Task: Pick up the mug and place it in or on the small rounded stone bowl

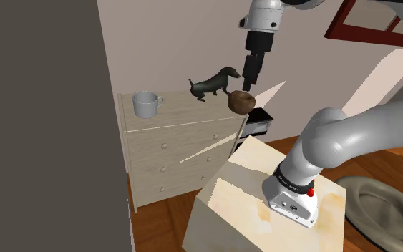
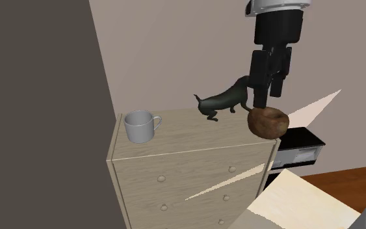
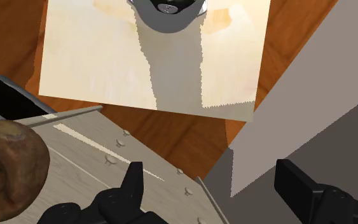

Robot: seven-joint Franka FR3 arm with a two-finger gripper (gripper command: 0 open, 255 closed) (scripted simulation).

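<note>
The mug (image 1: 146, 104) is seen upright at the shoulder view's left end of the dresser (image 1: 178, 147), ungrasped. The gripper (image 1: 249, 86) is held open and empty above the bowl (image 1: 241, 102) at the opposite corner. Grasping, carrying and placing are all left to be done.

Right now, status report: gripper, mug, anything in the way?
Gripper open, empty, close above the brown bowl. Mug upright at the dresser top's other end, untouched. Dark dog figurine stands between mug and bowl.
</note>
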